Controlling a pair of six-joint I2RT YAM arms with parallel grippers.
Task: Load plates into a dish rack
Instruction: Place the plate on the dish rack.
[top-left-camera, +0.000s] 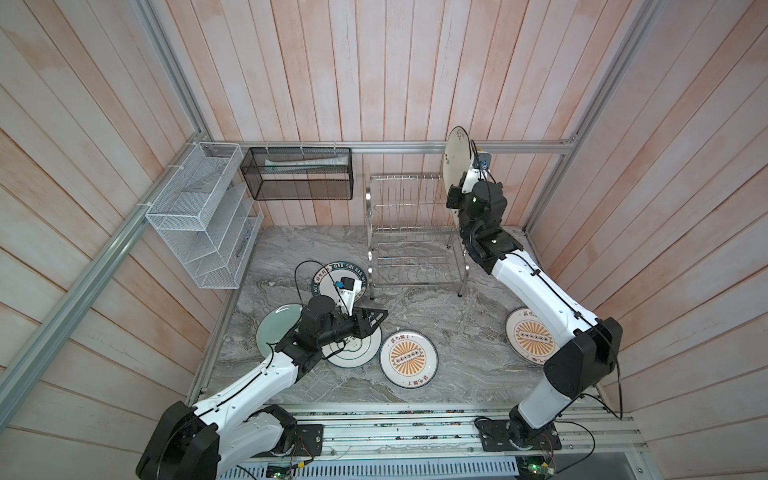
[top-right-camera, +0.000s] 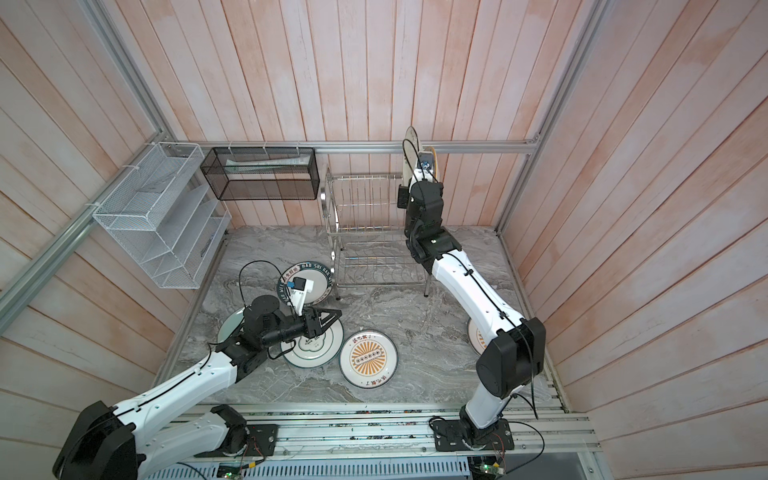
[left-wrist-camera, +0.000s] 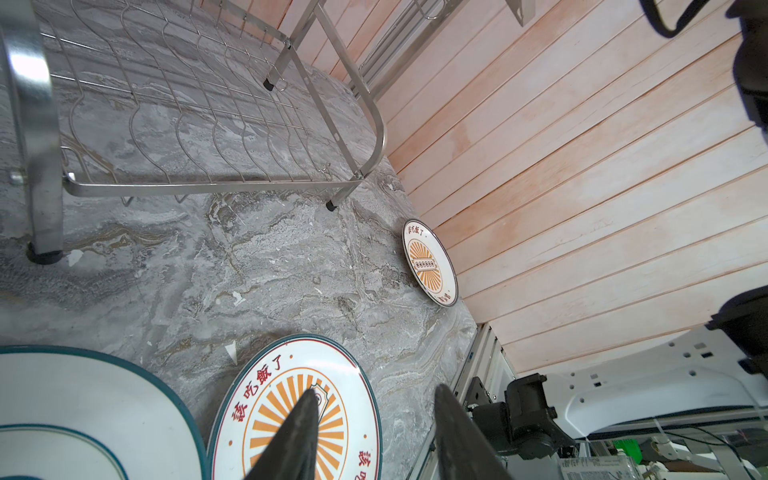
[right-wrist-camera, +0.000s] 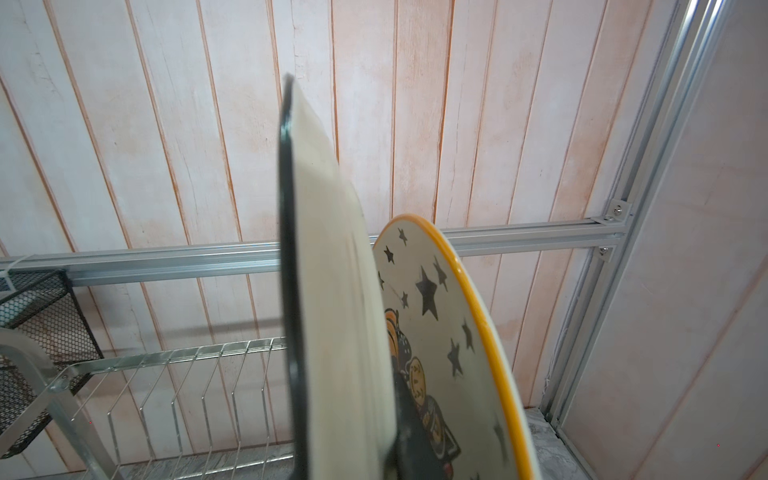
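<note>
At 1 o'clock, high above the grey marbled worktop (top-left-camera: 449, 316), the right claw (right-wrist-camera: 357, 424) is pinched tight on the lower rim of the cream floral plate (top-left-camera: 456, 166). That plate stands on edge over the upper tier of the dish rack (top-left-camera: 411, 232), with its rim line running 12 to 6 o'clock and its speckled face turned to 9 o'clock. Whether it touches the wires I cannot tell. Just beside it at 3 o'clock, the glossy, gold-rimmed black-starred plate (right-wrist-camera: 444, 332) stands on edge the same way, its foot hidden.

Five round plates lie flat on the worktop:
- the green-lettered plate (top-left-camera: 340, 266), by the rack's 7 o'clock leg
- the pale green plate (top-left-camera: 276, 328), at 9 o'clock
- the green quatrefoil plate (top-left-camera: 357, 353), next to the pale green one
- the sunburst plate (top-left-camera: 408, 359), at 6 o'clock
- the second sunburst plate (top-left-camera: 528, 336), at 3 o'clock, partly under the right arm

The left claw (left-wrist-camera: 376, 388) hangs half open, gripping nothing, and points to 3 o'clock above the quatrefoil plate's rim.

On the wall at 11 o'clock, the black mesh basket (top-left-camera: 297, 174) holds something pale and flat
</note>
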